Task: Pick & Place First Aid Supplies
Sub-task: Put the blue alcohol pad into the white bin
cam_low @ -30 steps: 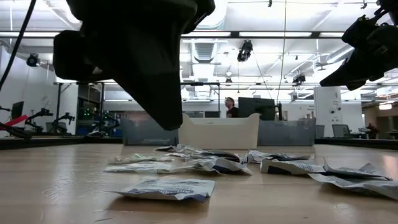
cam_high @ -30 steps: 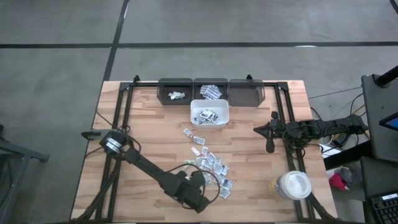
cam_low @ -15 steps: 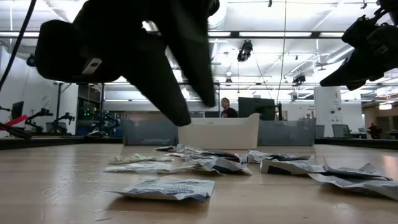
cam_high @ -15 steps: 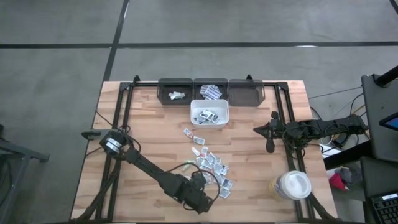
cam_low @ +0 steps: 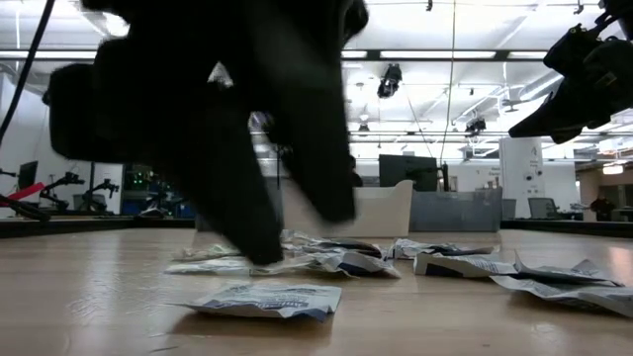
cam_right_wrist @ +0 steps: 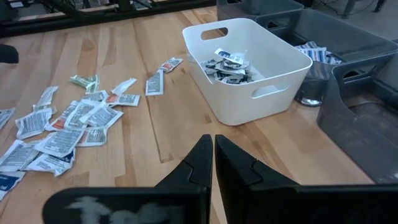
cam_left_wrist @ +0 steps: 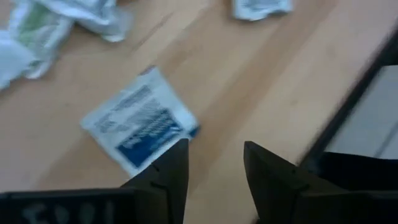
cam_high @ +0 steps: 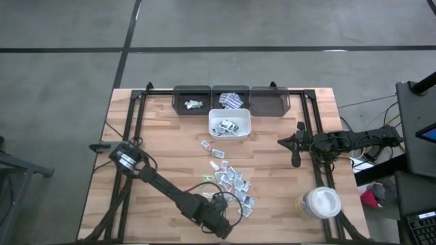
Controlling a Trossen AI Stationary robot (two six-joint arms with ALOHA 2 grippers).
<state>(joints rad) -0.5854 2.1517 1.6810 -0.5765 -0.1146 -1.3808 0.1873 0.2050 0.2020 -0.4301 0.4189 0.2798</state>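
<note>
**A:** What did the view from above show?

**B:** The left gripper (cam_high: 228, 216) was low over the near edge of the table (cam_high: 163, 146), at the near end of the scattered first aid sachets (cam_high: 230, 178). More sachets lay in the white bin (cam_high: 229, 124), and a few in two of the dark bins (cam_high: 230, 99) behind it. The right gripper (cam_high: 295, 161) waited well apart, near the table's right side, with a white lidded tub (cam_high: 321, 203) closer to the near edge.

**A:** And from table height?

**B:** The left gripper (cam_low: 297, 222) filled the foreground, its fingers apart and holding nothing, tips close above the wood. One sachet with blue print (cam_low: 269, 299) lay flat just in front.

**A:** The left wrist camera?

**B:** Two dark fingers (cam_left_wrist: 169, 171) stood open with bare wood between them. The blue-printed sachet (cam_left_wrist: 140, 126) lay just beside one finger, not gripped.

**A:** The right wrist camera?

**B:** Its fingers (cam_right_wrist: 197, 163) were pressed together, empty. Beyond them sat the white bin (cam_right_wrist: 249, 99) with sachets inside, and the loose sachets (cam_right_wrist: 68, 127) spread on the wood.
</note>
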